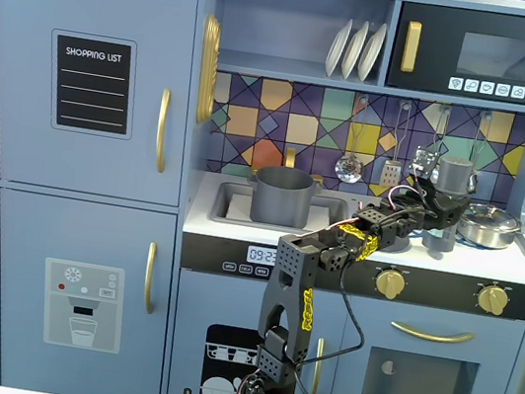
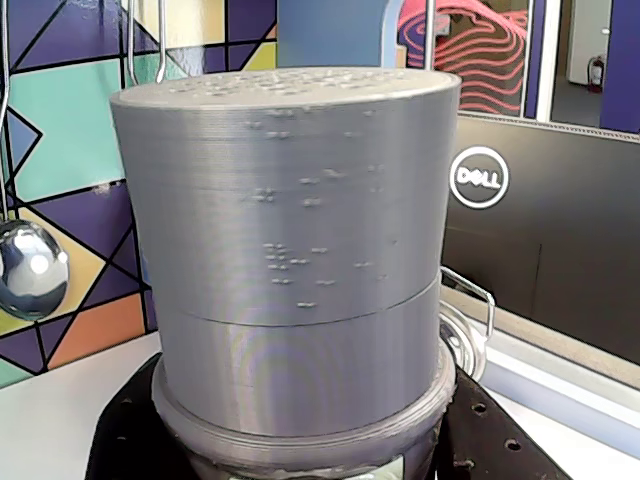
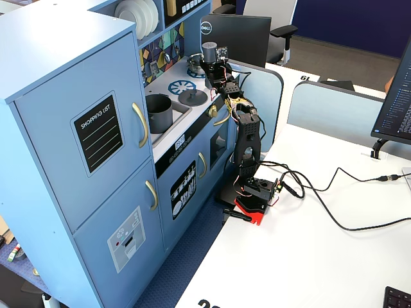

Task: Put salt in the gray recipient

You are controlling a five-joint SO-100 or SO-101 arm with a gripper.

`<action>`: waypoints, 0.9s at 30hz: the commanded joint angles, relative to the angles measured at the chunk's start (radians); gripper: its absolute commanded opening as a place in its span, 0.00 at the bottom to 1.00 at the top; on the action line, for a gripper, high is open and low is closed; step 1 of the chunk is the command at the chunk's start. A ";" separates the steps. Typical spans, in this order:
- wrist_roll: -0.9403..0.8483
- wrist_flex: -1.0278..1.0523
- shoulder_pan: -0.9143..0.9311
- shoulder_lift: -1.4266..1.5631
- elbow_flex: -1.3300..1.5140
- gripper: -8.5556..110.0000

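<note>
In a fixed view from the front, the salt (image 1: pixel 452 187) was a slim gray cylinder with a wider cap, standing upright on the right part of the toy kitchen's counter (image 1: pixel 512 265), just left of the shiny steel pan (image 1: pixel 489 226). Its label could not be made out. The gray recipient (image 1: pixel 282 196), a wide matte pot, sat in the sink (image 1: pixel 230 200), well apart from the shaker. The arm (image 1: pixel 289 291) rose from its base at the kitchen's foot, bent at the elbow and reached up and right, so that the gripper (image 1: pixel 442 216) sat around the shaker's middle with its fingers closed on it.

In the wrist view, the salt (image 2: pixel 290 250) filled most of the picture: a ribbed, matte gray cap with small pale specks and a seam across it, upright. The black gripper parts showed only at the bottom edge, hugging the shaker's middle. A silver ladle (image 2: pixel 30 268) hung at the left and a dark monitor (image 2: pixel 540 230) stood behind at the right.

In the other fixed view, from the side, the salt (image 3: pixel 209 51) stood at the counter's far end with the gripper (image 3: pixel 212 65) clasped on it, the arm (image 3: pixel 246 138) stretched up from the base on the white table (image 3: pixel 308 269). The gray recipient (image 3: pixel 158 110) sat in the sink, with a flat gray lid (image 3: pixel 192 97) lying on the counter between the pot and the shaker.
</note>
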 commanded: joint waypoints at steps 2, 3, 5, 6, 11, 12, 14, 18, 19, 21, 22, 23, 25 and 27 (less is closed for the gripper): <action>0.005 -0.054 -0.002 0.002 -0.067 0.07; 0.005 -0.063 0.000 -0.005 -0.067 0.07; 0.005 -0.061 0.002 -0.011 -0.064 0.07; 0.005 -0.060 0.002 -0.011 -0.063 0.07; 0.002 -0.063 0.003 -0.003 -0.035 0.07; 0.002 -0.064 0.003 0.002 -0.028 0.07; 0.002 -0.064 0.005 0.015 -0.009 0.07; -0.002 -0.081 0.005 0.043 0.034 0.07; -0.002 -0.084 0.005 0.046 0.040 0.07; -0.005 -0.086 0.003 0.048 0.044 0.07; -0.006 -0.087 0.003 0.048 0.044 0.07; -0.009 -0.089 0.002 0.046 0.044 0.07; -0.017 -0.091 0.002 0.043 0.046 0.07; 0.000 -0.103 0.003 0.048 0.055 0.13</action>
